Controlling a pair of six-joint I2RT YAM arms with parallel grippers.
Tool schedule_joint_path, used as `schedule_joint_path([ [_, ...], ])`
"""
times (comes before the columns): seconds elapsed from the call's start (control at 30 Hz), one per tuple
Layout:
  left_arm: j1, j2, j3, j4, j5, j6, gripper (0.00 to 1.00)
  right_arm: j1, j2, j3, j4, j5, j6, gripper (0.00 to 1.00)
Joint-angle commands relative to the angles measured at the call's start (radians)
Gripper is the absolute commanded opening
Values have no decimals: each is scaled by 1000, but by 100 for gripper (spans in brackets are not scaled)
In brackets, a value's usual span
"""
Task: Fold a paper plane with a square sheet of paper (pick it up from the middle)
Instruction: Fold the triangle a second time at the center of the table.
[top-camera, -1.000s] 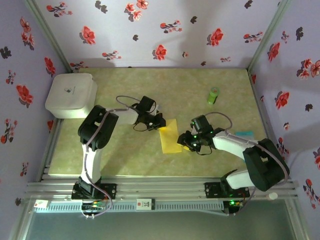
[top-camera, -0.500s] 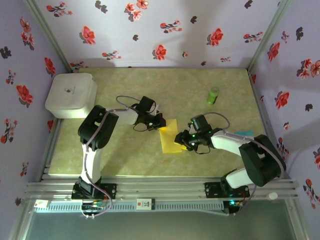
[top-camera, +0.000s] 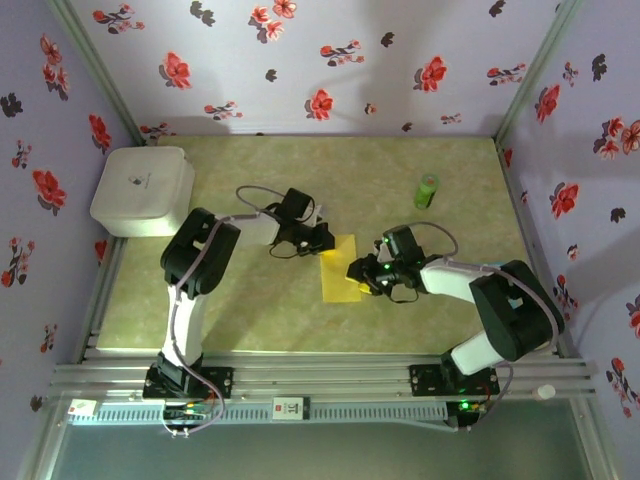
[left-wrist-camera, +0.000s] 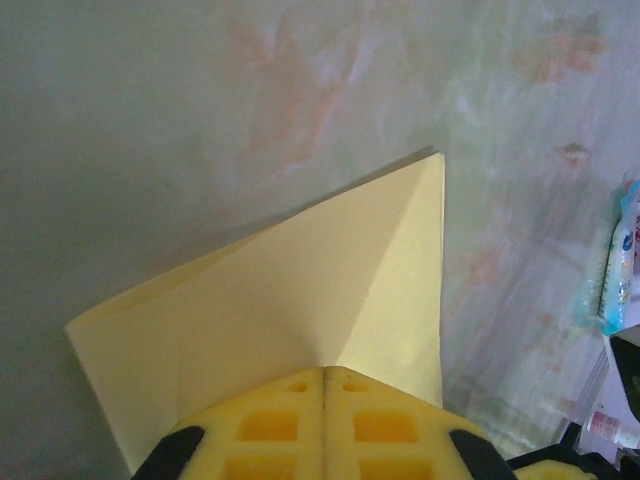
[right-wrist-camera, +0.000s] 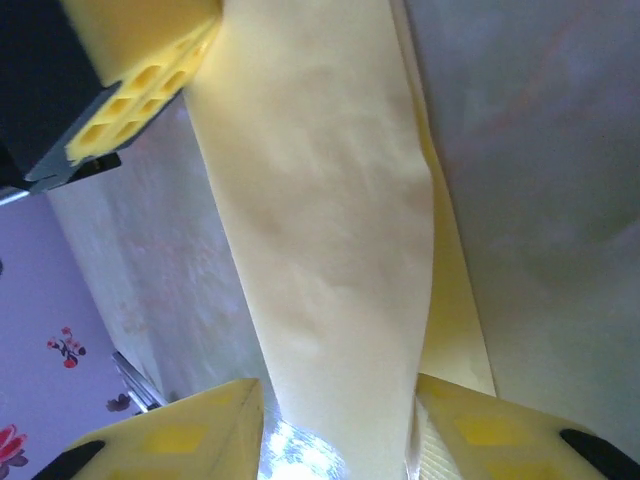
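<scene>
The square sheet of paper (top-camera: 340, 268) is bright yellow and lies creased on the table between the two arms. My left gripper (top-camera: 322, 240) is at its far left corner. In the left wrist view its jaws (left-wrist-camera: 325, 370) are shut, pinching the sheet (left-wrist-camera: 300, 280) where two creases meet at the fingertips. My right gripper (top-camera: 362, 275) is at the sheet's right edge. In the right wrist view it (right-wrist-camera: 335, 400) stands open, with a raised, curved band of the sheet (right-wrist-camera: 330, 200) passing between its fingers. The left gripper's fingers (right-wrist-camera: 140, 60) show at the band's far end.
A white rounded box (top-camera: 143, 190) stands at the back left. A small green cylinder (top-camera: 427, 190) stands at the back right. A blue-and-white packet (left-wrist-camera: 620, 260) lies near the right wall. Floral walls close in three sides.
My right gripper has slid left, further onto the sheet's right edge. The left gripper has edged slightly right and stays shut.
</scene>
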Motion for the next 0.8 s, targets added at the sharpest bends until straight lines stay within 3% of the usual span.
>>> schedule_joint_path([
  [0.0, 11, 30, 41, -29, 1, 39, 1, -12, 16, -6, 69, -23, 25, 40],
  [0.37, 11, 18, 104, -74, 7, 70, 6, -42, 37, -28, 141, -31, 34, 38],
  [0.63, 1, -155, 12, -12, -39, 93, 33, -68, 55, -26, 166, -68, 24, 30],
  [0.77, -8, -240, -71, 6, -61, 109, 38, -76, 60, -21, 169, -82, 8, 29],
])
